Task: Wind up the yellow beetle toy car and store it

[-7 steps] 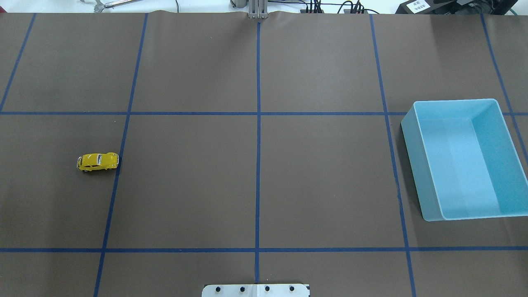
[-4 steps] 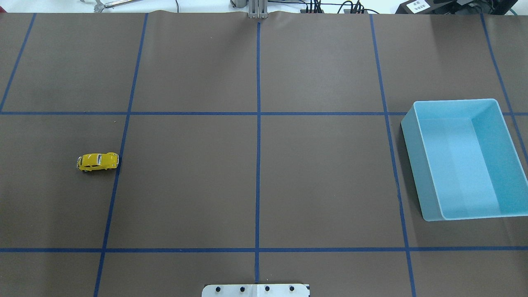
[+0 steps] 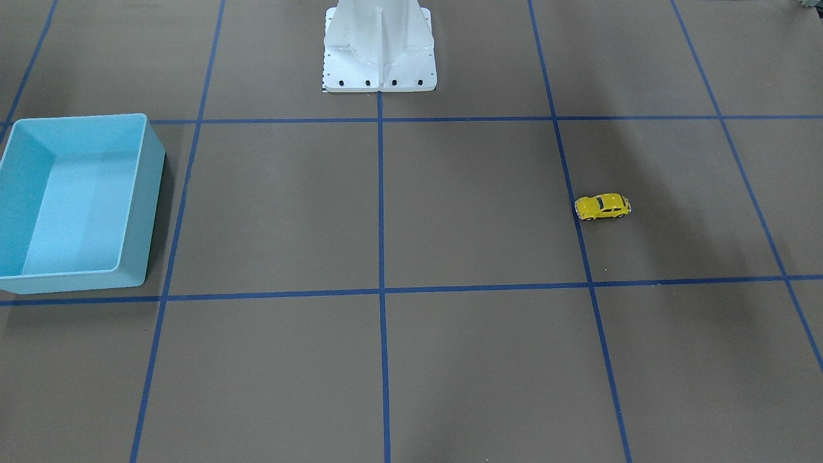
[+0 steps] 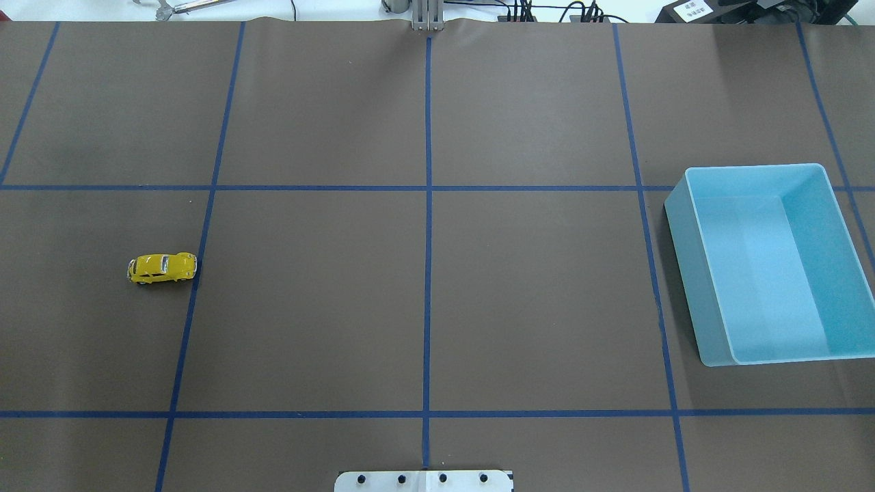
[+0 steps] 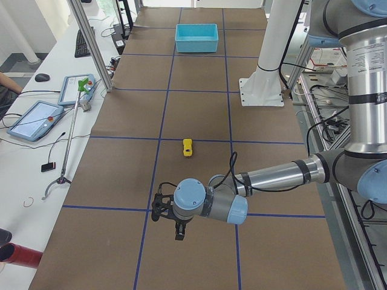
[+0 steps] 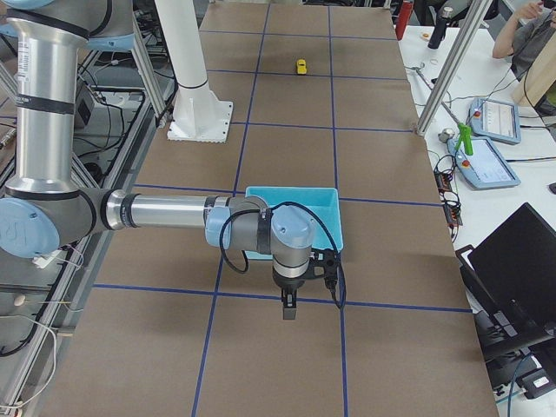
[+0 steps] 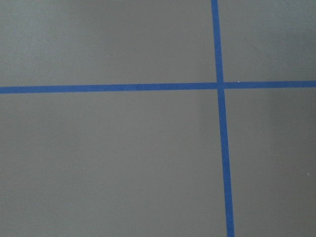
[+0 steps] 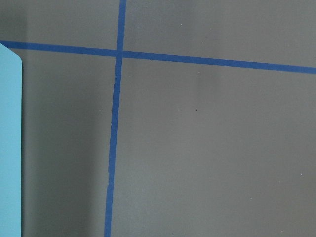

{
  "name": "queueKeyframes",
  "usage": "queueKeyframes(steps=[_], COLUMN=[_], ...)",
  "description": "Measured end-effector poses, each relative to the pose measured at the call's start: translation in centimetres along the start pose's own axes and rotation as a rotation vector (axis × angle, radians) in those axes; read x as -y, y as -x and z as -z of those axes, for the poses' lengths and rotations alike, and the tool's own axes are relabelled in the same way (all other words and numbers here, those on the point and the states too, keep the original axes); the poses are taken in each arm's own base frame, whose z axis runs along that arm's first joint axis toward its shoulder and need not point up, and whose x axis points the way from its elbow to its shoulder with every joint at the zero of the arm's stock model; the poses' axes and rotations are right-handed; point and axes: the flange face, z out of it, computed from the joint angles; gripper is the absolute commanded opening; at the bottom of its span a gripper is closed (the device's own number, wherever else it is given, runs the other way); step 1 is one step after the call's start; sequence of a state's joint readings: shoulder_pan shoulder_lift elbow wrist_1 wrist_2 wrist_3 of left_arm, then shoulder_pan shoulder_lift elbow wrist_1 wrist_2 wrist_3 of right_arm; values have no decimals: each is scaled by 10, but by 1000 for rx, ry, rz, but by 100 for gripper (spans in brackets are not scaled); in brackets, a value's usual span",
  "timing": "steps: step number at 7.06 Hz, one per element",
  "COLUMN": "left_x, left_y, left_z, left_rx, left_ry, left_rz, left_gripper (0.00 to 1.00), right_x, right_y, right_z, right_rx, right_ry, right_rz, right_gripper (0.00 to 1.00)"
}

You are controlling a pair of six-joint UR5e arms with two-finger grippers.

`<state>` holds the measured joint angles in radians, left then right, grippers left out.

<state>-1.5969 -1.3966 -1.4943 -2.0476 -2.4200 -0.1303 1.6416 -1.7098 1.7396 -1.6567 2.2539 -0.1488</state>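
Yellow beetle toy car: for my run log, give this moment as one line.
yellow beetle toy car: on its wheels, ungrasped | light blue bin: without car | left gripper, right gripper: jaws unreadable

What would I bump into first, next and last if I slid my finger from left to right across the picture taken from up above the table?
yellow beetle toy car → middle blue tape line → light blue bin

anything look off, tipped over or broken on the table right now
Nothing stands out. The car sits upright on its wheels with no damage that shows, and the bin stands level and upright, well apart from it.
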Motion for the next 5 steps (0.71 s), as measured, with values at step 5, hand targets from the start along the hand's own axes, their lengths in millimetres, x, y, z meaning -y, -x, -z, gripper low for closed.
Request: queueKeyframes(steps=[5], left_x=[15], left_y=[-42], left_z=[-6], left_rx=[57], left_ry=[4], left_rz=[-70], left_gripper=[100], right_x=[-2], right_y=[-1], right_z=[-1], right_rx=[2], right_ry=[2], right_rz=[-3], right_gripper=[100])
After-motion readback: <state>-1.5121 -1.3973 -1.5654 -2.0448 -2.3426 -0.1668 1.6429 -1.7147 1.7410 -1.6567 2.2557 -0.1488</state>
